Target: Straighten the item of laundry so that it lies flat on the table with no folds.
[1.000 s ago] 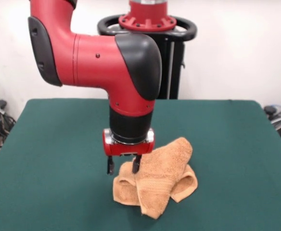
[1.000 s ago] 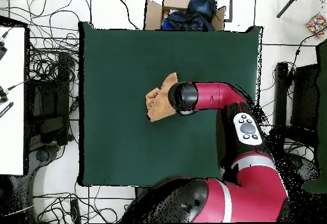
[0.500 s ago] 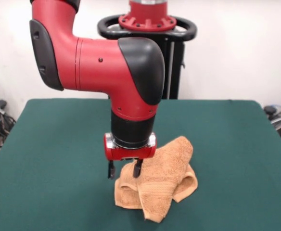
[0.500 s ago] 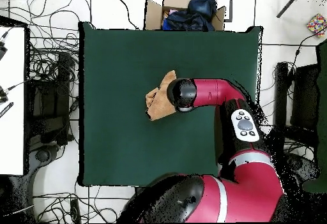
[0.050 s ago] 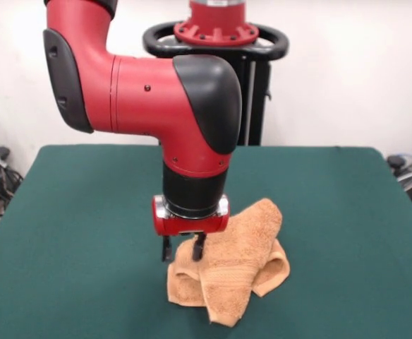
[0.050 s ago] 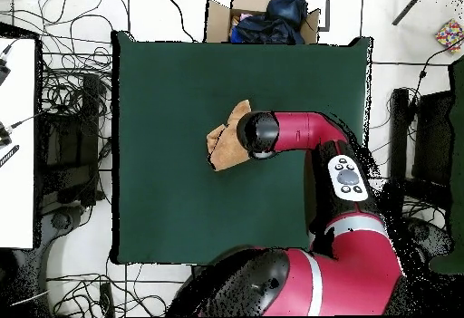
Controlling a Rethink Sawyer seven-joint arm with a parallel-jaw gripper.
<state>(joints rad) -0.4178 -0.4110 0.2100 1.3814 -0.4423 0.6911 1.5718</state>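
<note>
Crumpled orange-tan terry washcloth point(image 5: 231, 272) lies bunched near the middle of the dark green felt table point(image 5: 79, 212) — black two-finger gripper point(image 5: 183, 248) narrowed at its edge, possibly pinching a fold.

Over the last second the red and black arm's gripper point(image 5: 183, 248) has barely moved in the front view, staying at the upper left edge of the crumpled orange-tan terry washcloth point(image 5: 231, 272). Its two dark fingers point(image 5: 198, 247), set wider apart earlier, now stand closer together, with the left one drawn in towards the cloth's raised fold. The washcloth's left lobe looks a little more bunched and taller than before, and in the overhead view the arm's wrist point(image 6: 256, 135) has slid slightly towards the picture's top over the cloth
</note>
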